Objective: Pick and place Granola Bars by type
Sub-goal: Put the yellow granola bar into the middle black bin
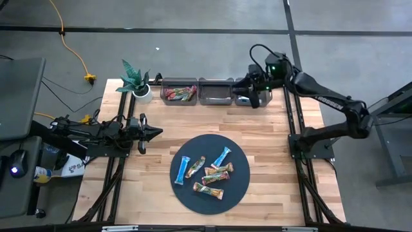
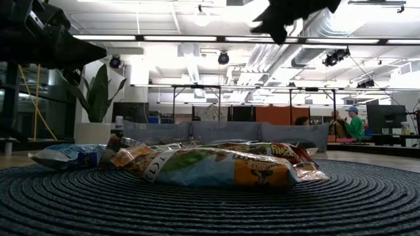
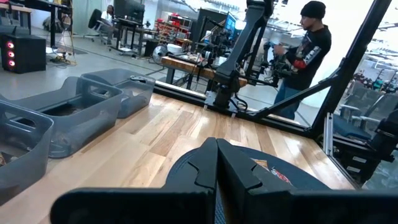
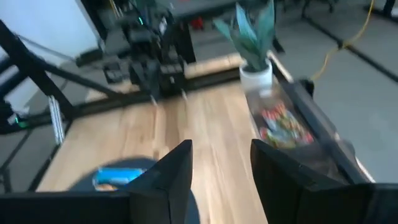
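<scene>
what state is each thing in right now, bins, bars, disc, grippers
left bin: holds red and multicolour bars
middle bin: looks empty
right bin: partly hidden by the right gripper, something light blue inside
dark disc: flat on the table, six granola bars lying on it
right gripper: fingers apart, nothing between them, over the right bin
left gripper: shut, empty, parked at the table's left
potted plant: upright

**Counts on the table**

Dark round disc: one, bearing six granola bars – two light blue, four green-brown multicolour. Clear bins: three in a row; left one holds a cluster of reddish bars, number not readable. Potted plant: one. Arms: two
</scene>
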`<state>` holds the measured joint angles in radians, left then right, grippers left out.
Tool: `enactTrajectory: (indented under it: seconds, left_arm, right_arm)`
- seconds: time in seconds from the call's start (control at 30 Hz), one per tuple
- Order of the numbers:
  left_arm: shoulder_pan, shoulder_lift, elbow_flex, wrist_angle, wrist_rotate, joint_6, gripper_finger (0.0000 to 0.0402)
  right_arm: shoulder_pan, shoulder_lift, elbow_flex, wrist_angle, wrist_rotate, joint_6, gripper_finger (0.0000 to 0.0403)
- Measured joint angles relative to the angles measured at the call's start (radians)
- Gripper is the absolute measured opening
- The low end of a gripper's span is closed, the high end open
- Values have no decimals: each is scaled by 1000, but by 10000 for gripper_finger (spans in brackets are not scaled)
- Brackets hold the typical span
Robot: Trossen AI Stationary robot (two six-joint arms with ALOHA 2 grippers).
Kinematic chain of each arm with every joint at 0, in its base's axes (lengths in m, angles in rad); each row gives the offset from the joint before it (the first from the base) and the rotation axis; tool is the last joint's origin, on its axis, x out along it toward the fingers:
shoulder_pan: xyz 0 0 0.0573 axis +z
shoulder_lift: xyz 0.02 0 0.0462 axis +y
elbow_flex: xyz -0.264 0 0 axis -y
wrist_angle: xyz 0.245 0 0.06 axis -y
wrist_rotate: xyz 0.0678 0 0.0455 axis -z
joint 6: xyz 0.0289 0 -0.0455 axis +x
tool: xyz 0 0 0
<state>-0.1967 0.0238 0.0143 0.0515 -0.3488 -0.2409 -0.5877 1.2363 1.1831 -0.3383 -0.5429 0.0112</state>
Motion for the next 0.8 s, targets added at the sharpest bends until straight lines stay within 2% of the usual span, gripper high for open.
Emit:
enactTrajectory:
  seconds: [0.2, 0.4, 0.8]
  left_arm:
    - [0, 0, 0, 0, 0, 0, 1]
    - [0, 0, 0, 0, 0, 0, 1]
    - [0, 0, 0, 0, 0, 0, 1]
  right_arm:
    - [123, -11, 0, 173, 63, 115, 145]
    - [247, -12, 0, 331, 180, 171, 147]
    - [458, -12, 1, 431, 435, 199, 145]
